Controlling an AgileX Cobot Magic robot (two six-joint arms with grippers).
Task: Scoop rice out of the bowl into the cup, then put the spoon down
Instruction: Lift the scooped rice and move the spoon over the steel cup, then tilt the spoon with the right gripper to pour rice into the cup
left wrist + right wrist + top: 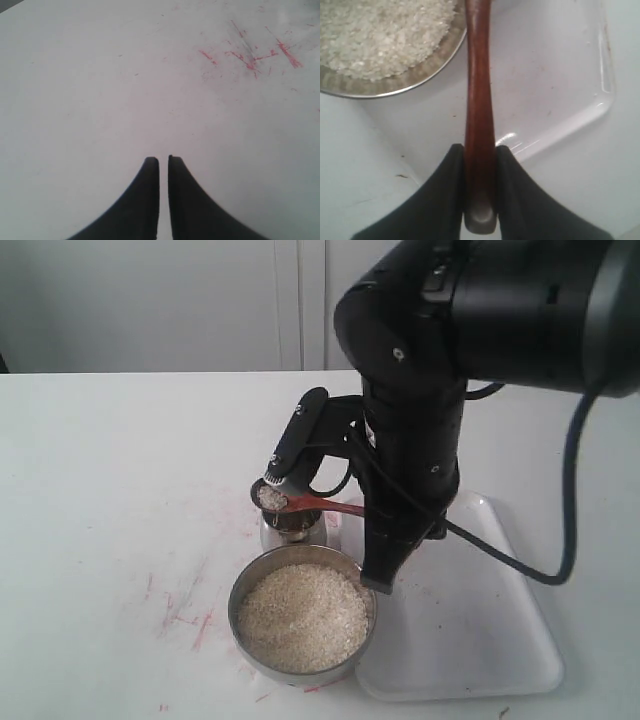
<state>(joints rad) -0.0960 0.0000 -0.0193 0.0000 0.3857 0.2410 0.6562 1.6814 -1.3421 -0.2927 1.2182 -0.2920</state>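
Far at the left, only bare bench [75, 100] with red marks [250, 57] below the left fingers [150, 200]: almost together, a thin slit between, nothing held. Not visible in the exterior view, so probably well apart from the work.

Toward the middle, the cup [293, 530], standing on the bench just behind the bowl [236, 602]. In the bowl, rice [303, 617] well below the rim. Above the cup, the loaded end of the spoon [320, 505], with a small heap of grains in it, roughly level. Perhaps a little toward the left side of the cup's mouth; cannot tell exactly from this angle.

From there rightward, the long axis of the spoon: handle running from over the cup to the right fingers [445, 200], clamped on both sides of the handle near its end. In the right wrist view, straight out from between the fingers, past the rim of the bowl.

Probably at the tipping step. Calls for a roll around that long axis, with the loaded end held over the cup's mouth; otherwise grains on the bench. Clearly a job for the right arm, the nearer one.

Farthest right, the tray [470, 640], just beside the bowl, a likely place to lay the spoon afterwards.
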